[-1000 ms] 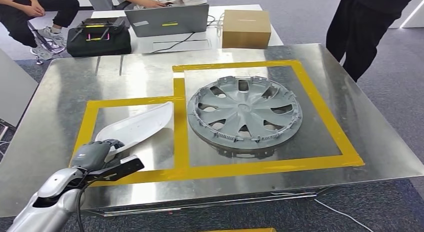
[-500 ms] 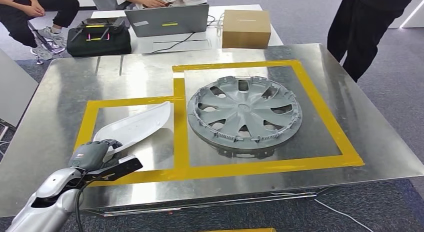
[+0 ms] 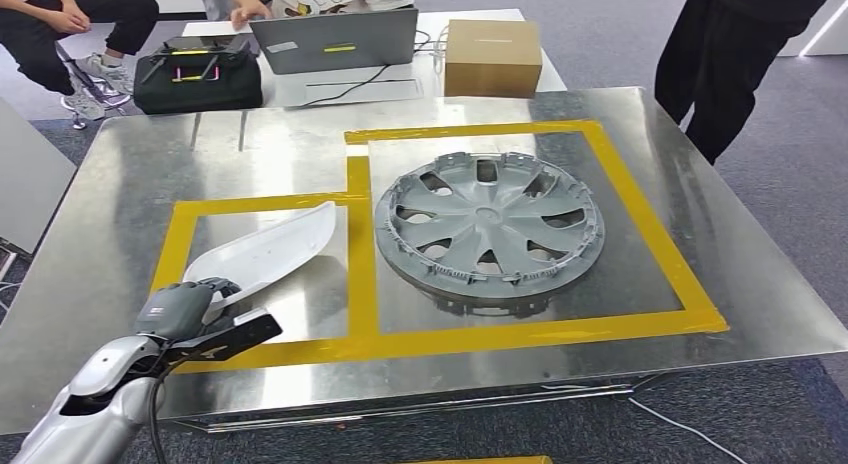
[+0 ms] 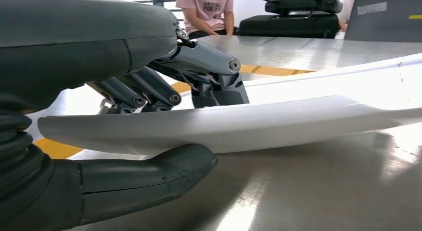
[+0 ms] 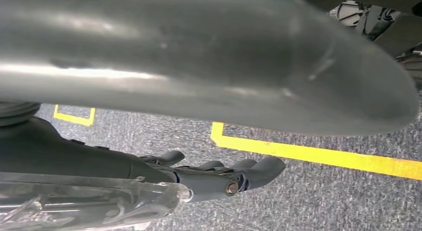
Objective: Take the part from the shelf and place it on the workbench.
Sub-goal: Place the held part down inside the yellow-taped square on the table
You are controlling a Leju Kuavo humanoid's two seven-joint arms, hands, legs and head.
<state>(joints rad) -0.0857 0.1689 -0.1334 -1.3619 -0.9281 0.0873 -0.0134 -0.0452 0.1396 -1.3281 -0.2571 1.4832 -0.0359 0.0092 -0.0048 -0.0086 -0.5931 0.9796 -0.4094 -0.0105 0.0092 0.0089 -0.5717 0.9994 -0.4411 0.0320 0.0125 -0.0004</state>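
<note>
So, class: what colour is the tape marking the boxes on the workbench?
Yellow tape, clearest in the head view.

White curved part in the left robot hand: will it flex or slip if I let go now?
The white curved part looks like thin, glossy moulded plastic: probably light and fairly stiff, maybe slippery. The left robot hand grips one end, so it might rock on its curve once freed.

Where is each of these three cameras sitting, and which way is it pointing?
Head view: high on the body, looking forward and down at the metal workbench; the left arm enters from below.
Left wrist view: behind the left robot hand, looking along the bench; thumb under, fingers over the white part.
Right wrist view: on the hanging arm, facing carpet; the right robot hand holds nothing.
Shared: head and left wrist views both show the white part held by the left robot hand.
</note>
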